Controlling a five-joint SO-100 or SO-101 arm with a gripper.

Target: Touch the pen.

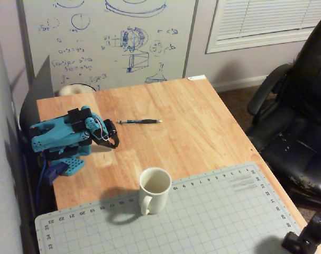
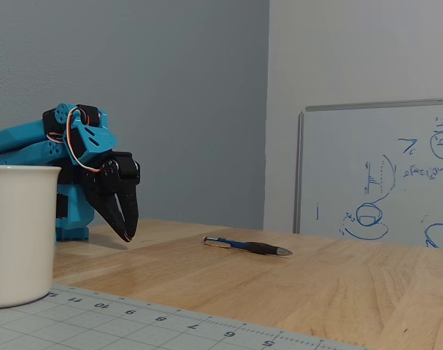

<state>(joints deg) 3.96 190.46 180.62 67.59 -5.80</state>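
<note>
In a fixed view from above, the pen (image 1: 139, 121) lay flat on the table (image 1: 202, 127), long axis left-right, silvery tip pointing right, just right of the closed gripper (image 1: 115, 144). In the low fixed view, the pen (image 2: 247, 246) again pointed right, apart from the gripper (image 2: 126, 235), fingers together.

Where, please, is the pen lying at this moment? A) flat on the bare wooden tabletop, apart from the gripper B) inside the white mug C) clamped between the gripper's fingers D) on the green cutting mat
A: the pen lies flat on the wooden table, with a clear gap between it and the gripper, and off the mat.
</note>
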